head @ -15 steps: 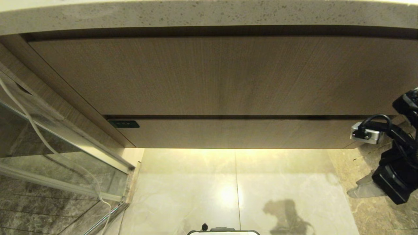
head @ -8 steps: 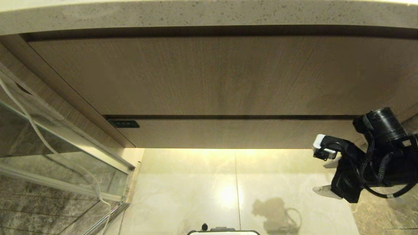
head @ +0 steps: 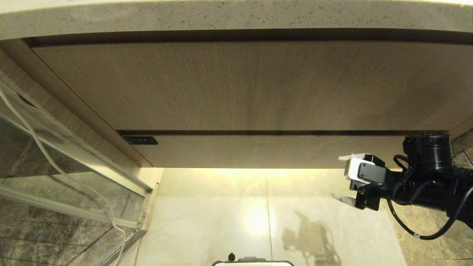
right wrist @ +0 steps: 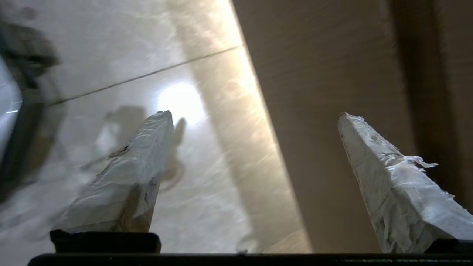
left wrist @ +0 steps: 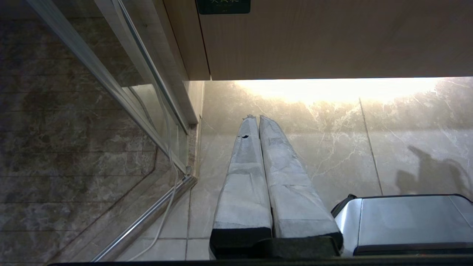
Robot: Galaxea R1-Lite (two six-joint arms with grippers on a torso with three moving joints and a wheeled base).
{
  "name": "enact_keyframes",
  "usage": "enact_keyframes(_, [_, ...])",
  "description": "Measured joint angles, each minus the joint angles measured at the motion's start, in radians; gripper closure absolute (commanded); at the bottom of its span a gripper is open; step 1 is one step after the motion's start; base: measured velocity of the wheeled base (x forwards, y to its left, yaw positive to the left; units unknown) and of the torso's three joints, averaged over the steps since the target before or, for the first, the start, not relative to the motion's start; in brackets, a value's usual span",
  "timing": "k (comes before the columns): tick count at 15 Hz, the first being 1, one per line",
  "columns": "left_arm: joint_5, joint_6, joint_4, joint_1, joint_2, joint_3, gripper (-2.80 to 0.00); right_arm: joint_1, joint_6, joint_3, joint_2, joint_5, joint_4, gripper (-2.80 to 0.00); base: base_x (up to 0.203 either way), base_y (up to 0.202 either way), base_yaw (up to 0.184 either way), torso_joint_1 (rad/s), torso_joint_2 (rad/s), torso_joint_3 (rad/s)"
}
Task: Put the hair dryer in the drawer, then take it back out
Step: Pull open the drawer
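Head view, far left: glass door (head: pixel 55 162) with a white cord (head: pixel 44 155) hanging down it, metal track (head: pixel 122 244) at lower left. Stone table (head: pixel 221 18) edge runs across the top of the frame. Under it a tall wood panel (head: pixel 240 85), then the drawer (head: pixel 258 151), shut, its narrow front flush below the panel; small dark label (head: pixel 140 140) at its left end. Lit floor (head: pixel 221 207) tiles below.

Hair dryer: not visible in any view, can't tell where it is.

Lower right: right gripper (head: pixel 342 177) tilted steeply down, pointing down and to the left, just in front of the drawer's right end, not touching. Right wrist view shows its jaws spread wide, nothing between them; one finger (right wrist: pixel 388 177) over the wood, the other over floor.

Left gripper (left wrist: pixel 258 122), left wrist view only: taped fingers pressed together, empty, hanging over the floor by the door track.
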Motion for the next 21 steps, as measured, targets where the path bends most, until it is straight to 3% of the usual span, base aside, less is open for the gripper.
enact_keyframes(4, [0.0, 0.001, 0.0, 0.0, 0.0, 0.0, 0.0, -0.039, -0.133, 0.0, 0.079, 0.049, -0.199, -2.8, 0.0, 0.0, 0.0, 0.0, 0.0, 0.0])
enact_keyframes(8, [0.0, 0.0, 0.0, 0.0, 0.0, 0.0, 0.0, -0.045, -0.142, 0.001, 0.124, 0.081, -0.212, -2.8, 0.0, 0.0, 0.0, 0.0, 0.0, 0.0])
enact_keyframes(21, [0.0, 0.001, 0.0, 0.0, 0.0, 0.0, 0.0, -0.046, -0.163, -0.2, 0.318, 0.022, -0.302, -2.8, 0.0, 0.0, 0.0, 0.0, 0.0, 0.0])
